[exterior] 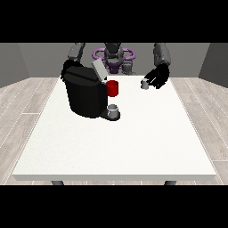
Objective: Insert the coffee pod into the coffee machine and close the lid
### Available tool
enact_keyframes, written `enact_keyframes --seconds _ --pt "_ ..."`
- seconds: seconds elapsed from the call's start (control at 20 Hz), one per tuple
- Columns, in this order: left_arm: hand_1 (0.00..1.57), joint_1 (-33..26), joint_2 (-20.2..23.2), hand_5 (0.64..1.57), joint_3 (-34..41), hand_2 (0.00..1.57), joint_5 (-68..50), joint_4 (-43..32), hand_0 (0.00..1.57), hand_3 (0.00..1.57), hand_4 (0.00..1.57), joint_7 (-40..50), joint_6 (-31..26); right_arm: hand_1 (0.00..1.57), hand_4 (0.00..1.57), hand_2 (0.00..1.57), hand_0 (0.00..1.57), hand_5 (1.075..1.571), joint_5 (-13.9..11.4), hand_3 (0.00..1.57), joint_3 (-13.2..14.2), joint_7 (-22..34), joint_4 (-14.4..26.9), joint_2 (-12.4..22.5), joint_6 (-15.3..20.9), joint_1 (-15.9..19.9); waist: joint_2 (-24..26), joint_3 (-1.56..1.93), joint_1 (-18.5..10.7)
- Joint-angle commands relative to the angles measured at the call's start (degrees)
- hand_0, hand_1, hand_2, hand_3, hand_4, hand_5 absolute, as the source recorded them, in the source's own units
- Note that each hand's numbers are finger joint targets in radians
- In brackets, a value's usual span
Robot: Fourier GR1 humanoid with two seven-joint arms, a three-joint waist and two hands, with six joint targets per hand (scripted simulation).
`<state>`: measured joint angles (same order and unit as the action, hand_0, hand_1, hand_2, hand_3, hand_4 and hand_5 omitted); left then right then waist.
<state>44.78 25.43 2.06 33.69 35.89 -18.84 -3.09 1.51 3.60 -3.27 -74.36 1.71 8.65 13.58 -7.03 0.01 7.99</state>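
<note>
Black hand (157,76) at the view's right touches grey coffee pod (144,84).

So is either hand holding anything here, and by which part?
The hand at the view's right is at the small grey coffee pod, touching its side; whether it is gripped cannot be told. The other hand is hidden behind the black coffee machine.

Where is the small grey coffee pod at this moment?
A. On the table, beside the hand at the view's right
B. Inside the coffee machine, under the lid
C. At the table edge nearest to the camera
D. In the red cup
A: the coffee pod stands on the white table next to the hand at the view's right, apart from the coffee machine, whose lid is up.
</note>
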Motion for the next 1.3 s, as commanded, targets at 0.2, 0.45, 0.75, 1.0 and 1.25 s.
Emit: enact_keyframes --seconds 0.2,0.45,0.75,1.0,1.25 --pt "1.25 5.33 -2.21 1.571 -0.51 1.33 1.38 3.32 1.25 1.29 0.56 4.22 -1.94 0.00 0.41 0.00 0.00 1.571 -0.52 0.00 -1.01 -1.76 2.95 -1.26 0.37 2.44 0.19 0.00 0.21" --pt "1.25 6.84 -3.27 1.571 0.64 1.33 0.14 3.13 1.25 1.28 0.54 8.99 -5.56 0.00 0.49 0.00 0.00 1.571 1.03 0.00 -1.31 -1.53 1.85 -0.85 -2.31 -1.36 3.62 0.01 2.00" --pt "1.27 16.70 -0.86 1.571 3.98 1.31 -0.26 2.35 1.27 1.24 0.51 14.06 -5.06 0.00 0.50 0.00 0.00 1.571 0.72 0.00 -3.87 -0.99 -0.10 -1.64 -0.97 2.82 -0.43 0.01 6.12" --pt "1.28 19.00 2.44 1.571 4.84 1.33 0.04 1.81 1.28 1.27 0.48 10.45 -5.89 0.00 0.51 0.00 0.00 1.571 -0.81 0.00 -4.41 1.44 -2.92 -1.44 -0.55 5.33 -3.61 -0.01 7.08" --pt "1.28 20.65 3.07 1.571 6.37 1.33 -0.07 0.00 1.28 1.26 0.52 10.75 -4.66 0.00 0.51 0.00 0.00 1.571 -2.07 0.00 -4.69 2.91 -5.83 -0.82 0.61 5.24 -6.11 -0.02 9.86"
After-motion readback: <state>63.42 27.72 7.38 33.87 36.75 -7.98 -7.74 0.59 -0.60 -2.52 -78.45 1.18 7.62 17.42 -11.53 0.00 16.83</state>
